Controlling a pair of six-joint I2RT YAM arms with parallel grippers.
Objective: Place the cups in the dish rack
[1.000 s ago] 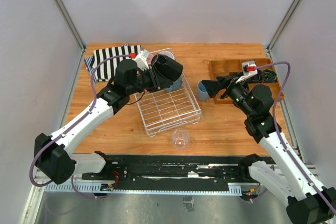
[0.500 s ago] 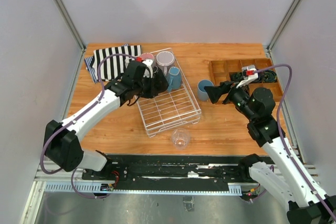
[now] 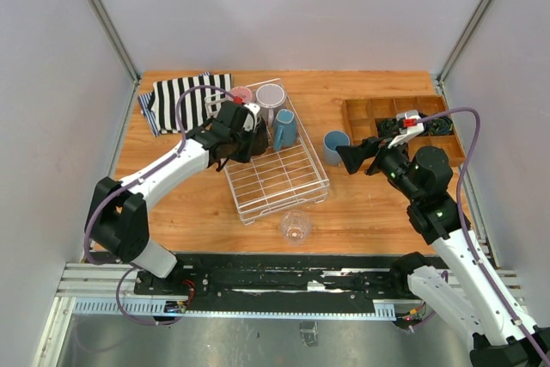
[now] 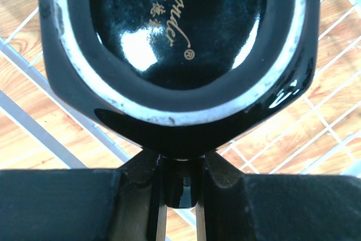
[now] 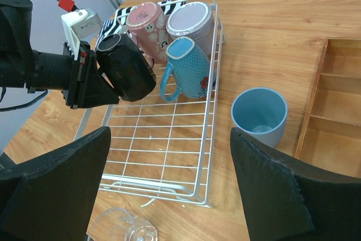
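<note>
The white wire dish rack (image 3: 292, 180) lies mid-table, also in the right wrist view (image 5: 169, 139). At its far end stand a pink mug (image 3: 241, 94), a grey-lilac cup (image 3: 270, 97) and a blue mug with a handle (image 3: 284, 129). My left gripper (image 3: 230, 138) is shut on the handle of the dark mug (image 3: 251, 138), held bottom-up at the rack's far-left part (image 4: 180, 26). A blue tumbler (image 3: 334, 147) stands upright right of the rack. My right gripper (image 3: 351, 157) is open and empty just right of the tumbler (image 5: 259, 117). A clear glass (image 3: 296, 226) lies in front of the rack.
A black-and-white striped cloth (image 3: 180, 99) lies at the far left. A brown wooden compartment tray (image 3: 369, 112) sits at the far right, behind my right arm. Grey walls close in both sides and the back.
My left gripper has carried the dark mug left and down, from above the rack's far end to its far-left part. The right gripper has drawn back slightly from the tumbler.
</note>
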